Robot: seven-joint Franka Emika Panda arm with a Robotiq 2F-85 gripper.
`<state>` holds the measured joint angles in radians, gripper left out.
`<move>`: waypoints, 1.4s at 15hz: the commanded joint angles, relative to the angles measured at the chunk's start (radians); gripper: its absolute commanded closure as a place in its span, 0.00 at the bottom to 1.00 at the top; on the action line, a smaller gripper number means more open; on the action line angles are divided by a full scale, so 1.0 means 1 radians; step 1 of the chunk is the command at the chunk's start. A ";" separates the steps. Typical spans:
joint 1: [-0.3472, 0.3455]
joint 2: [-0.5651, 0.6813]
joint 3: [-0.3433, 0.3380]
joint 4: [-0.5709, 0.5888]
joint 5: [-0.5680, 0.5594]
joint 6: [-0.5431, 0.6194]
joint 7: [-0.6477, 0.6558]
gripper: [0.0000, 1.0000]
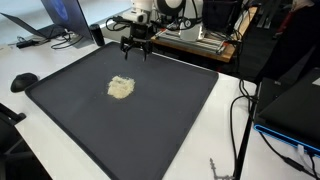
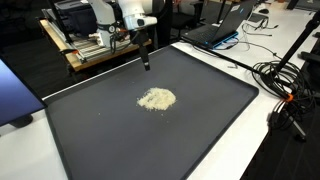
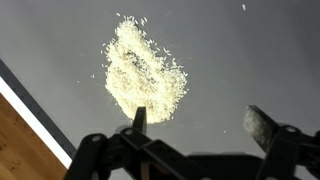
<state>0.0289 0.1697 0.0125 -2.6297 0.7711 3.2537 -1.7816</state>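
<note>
A small pile of pale grains [image 1: 120, 88] lies on a large dark mat [image 1: 170, 120], left of its middle. It also shows in an exterior view [image 2: 156, 99] and in the wrist view [image 3: 142, 72]. My gripper [image 1: 135, 54] hangs above the far edge of the mat, behind the pile, and appears in an exterior view [image 2: 146, 66] too. In the wrist view the gripper [image 3: 198, 122] is open and empty, with one finger over the edge of the pile and the other over bare mat.
The mat lies on a white table [image 1: 60, 65]. A laptop [image 1: 50, 22], cables [image 1: 245, 110] and a wooden rack of equipment [image 1: 200, 40] stand around it. A black mouse [image 1: 23, 81] lies at the left edge. A monitor edge [image 2: 15, 95] is close by.
</note>
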 commanded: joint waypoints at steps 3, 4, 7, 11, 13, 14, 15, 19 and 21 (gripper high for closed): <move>0.133 0.004 -0.059 -0.086 -0.096 0.200 -0.091 0.00; 0.158 0.008 -0.066 -0.090 -0.078 0.225 -0.125 0.00; 0.220 0.022 -0.076 -0.089 -0.033 0.293 -0.195 0.00; 0.212 0.020 -0.061 -0.084 -0.056 0.270 -0.153 0.00; 0.213 0.020 -0.062 -0.084 -0.055 0.270 -0.154 0.00; 0.213 0.020 -0.063 -0.084 -0.055 0.270 -0.155 0.00; 0.226 0.023 -0.059 -0.082 -0.051 0.265 -0.165 0.00; 0.307 0.070 -0.082 -0.064 0.003 0.297 -0.269 0.00; 0.359 0.098 -0.102 -0.052 0.044 0.317 -0.329 0.00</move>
<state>0.3120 0.2185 -0.0558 -2.7093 0.7430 3.5300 -2.0101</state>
